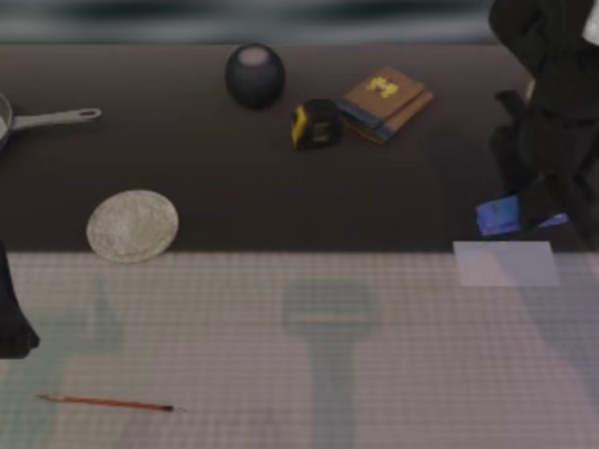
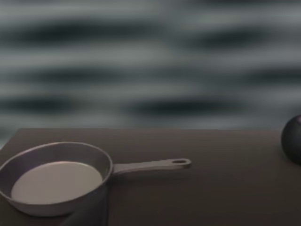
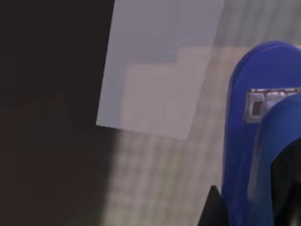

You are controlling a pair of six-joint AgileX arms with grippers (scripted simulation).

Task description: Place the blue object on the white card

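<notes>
Far to the left of the working claw, a frying pan (image 2: 56, 181) is seen on the tabletop (image 1: 281, 196) with nothing in it, beside the parked left arm at the left edge. The blue object (image 1: 498, 214) is held off the tabletop, clamped in the right claw (image 1: 535, 208), just behind the white card (image 1: 505, 263). It is judged light, stiff and slick-shelled, best gripped across its narrow sides mid-length.
</notes>
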